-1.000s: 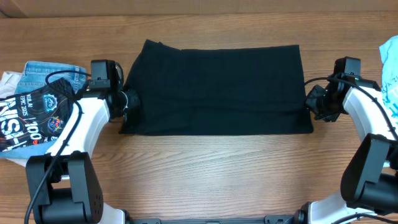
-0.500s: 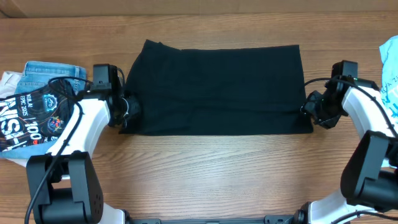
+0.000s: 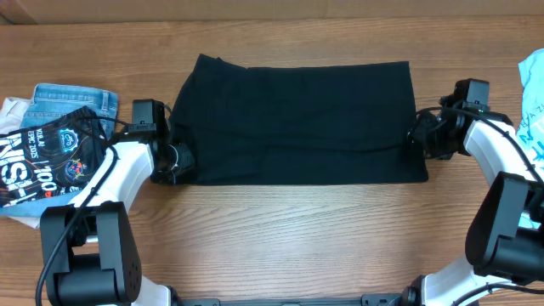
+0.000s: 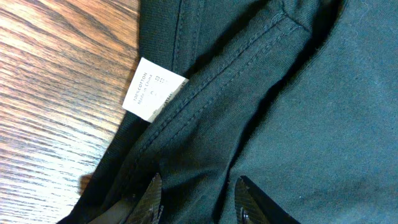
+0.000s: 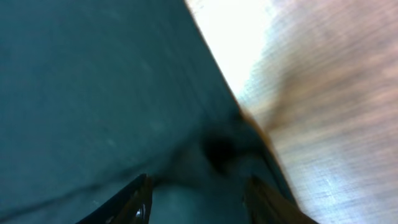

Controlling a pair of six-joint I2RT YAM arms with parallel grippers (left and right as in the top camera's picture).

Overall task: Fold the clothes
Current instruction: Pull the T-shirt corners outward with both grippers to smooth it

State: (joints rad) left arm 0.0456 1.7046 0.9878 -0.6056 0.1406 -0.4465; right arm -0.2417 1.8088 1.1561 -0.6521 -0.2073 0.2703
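A plain black garment (image 3: 297,119) lies flat as a wide rectangle. It looks folded once lengthwise, with the crosswise folds probably still to do. The left gripper (image 3: 180,159) is at its hem end, fingers (image 4: 151,198) apart over the cloth, a white label (image 4: 153,88) just ahead. The right gripper (image 3: 418,138) is at the opposite edge, fingers apart around a blurred wrinkle. A wooden table (image 3: 280,229) fills the view. Printed shirts (image 3: 51,157) lie behind the left fingers and a pale blue shirt (image 3: 534,85) behind the right.

Left claw (image 3: 176,161) has slid toward the robot along the black garment (image 3: 297,119), now at its near-left corner, which has pulled in slightly. Right claw (image 3: 414,136) has shifted inward and farther back, onto the garment's right edge.
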